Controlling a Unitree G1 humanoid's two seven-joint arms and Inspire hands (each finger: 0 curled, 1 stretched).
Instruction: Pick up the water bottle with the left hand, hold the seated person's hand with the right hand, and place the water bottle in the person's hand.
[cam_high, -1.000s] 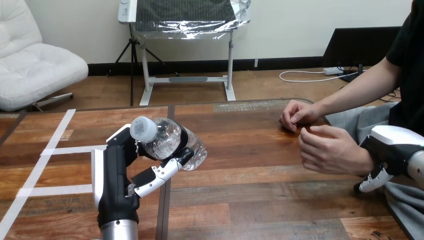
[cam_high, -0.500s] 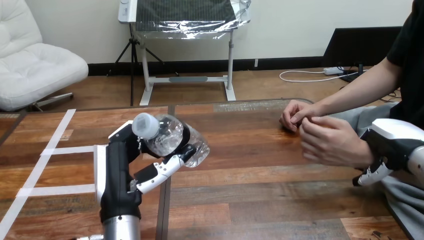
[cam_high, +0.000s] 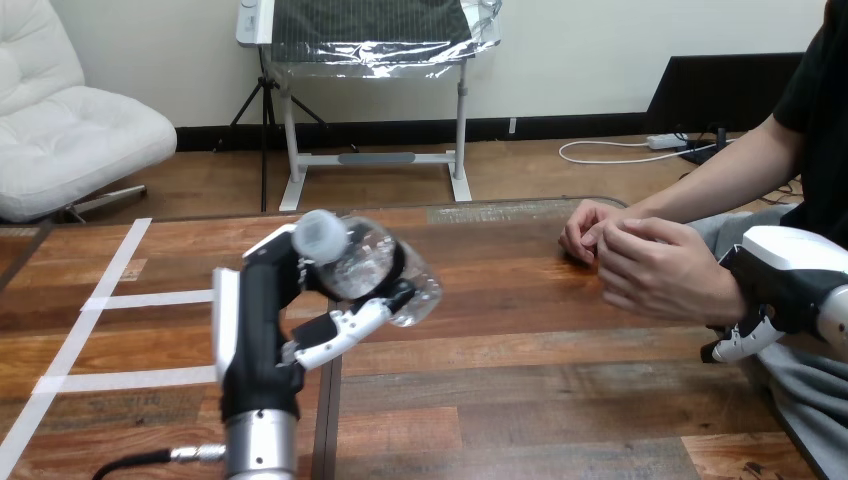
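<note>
A clear plastic water bottle (cam_high: 378, 268) with a white cap is off the table, lying tilted with its cap toward me. My left hand (cam_high: 262, 325) is shut round it at centre-left, one finger (cam_high: 345, 333) curled under its body. At the right edge my right hand (cam_high: 787, 282) sits at the wrist of the person's nearer hand (cam_high: 660, 272); a finger (cam_high: 738, 345) curls under that wrist. The person's nearer hand hovers with loosely bent fingers, close to the person's farther hand (cam_high: 590, 229), which rests on the table. The bottle is well left of both hands.
The wooden table (cam_high: 520, 350) carries white tape lines (cam_high: 110, 300) on its left part. A dark seam (cam_high: 330, 420) runs down the table beside my left forearm. The person's forearm (cam_high: 730, 180) reaches in from the upper right.
My left hand has carried the bottle to the right and a little farther out. My right hand and the person's nearer hand have risen toward the farther hand.
</note>
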